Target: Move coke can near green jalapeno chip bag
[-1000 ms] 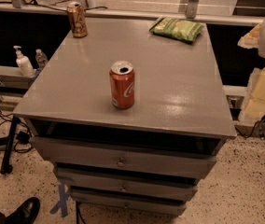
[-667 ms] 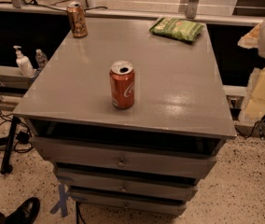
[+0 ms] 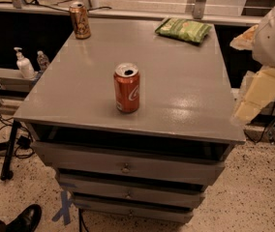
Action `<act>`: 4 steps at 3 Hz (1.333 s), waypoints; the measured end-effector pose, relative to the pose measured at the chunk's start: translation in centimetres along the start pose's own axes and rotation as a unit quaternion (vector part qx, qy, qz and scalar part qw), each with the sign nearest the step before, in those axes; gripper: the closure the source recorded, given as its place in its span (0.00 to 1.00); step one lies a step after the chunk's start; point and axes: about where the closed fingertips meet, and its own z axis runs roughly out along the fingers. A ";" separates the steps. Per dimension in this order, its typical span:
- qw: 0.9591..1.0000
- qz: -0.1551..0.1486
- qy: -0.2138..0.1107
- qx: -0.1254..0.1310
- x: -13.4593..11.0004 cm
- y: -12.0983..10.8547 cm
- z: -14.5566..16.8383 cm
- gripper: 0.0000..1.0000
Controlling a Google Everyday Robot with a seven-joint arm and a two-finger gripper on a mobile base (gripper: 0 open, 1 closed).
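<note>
The coke can [image 3: 127, 88], red-orange with white script and an open silver top, stands upright near the front middle of the grey cabinet top [image 3: 186, 95]. The green jalapeno chip bag [image 3: 183, 30] lies flat at the far right corner of the same top. My gripper [image 3: 250, 71] hangs in the air at the right edge of the view, just past the cabinet's right side, level with the can and well apart from it. Its cream fingers [image 3: 257, 94] stand apart and hold nothing.
A gold-brown can [image 3: 80, 20] stands at the far left corner of the top. The cabinet has several drawers [image 3: 125, 167] below. A soap pump bottle [image 3: 23, 65] and cables lie to the left. A black shoe [image 3: 26, 218] is at the bottom left.
</note>
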 end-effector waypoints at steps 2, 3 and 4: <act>0.997 -0.010 -0.073 -0.007 -3.8 0.1 2.9 0.00; 0.994 -0.010 -0.112 -0.009 -5.3 -0.1 4.7 0.00; 0.989 -0.003 -0.150 -0.013 -6.8 -0.6 6.7 0.00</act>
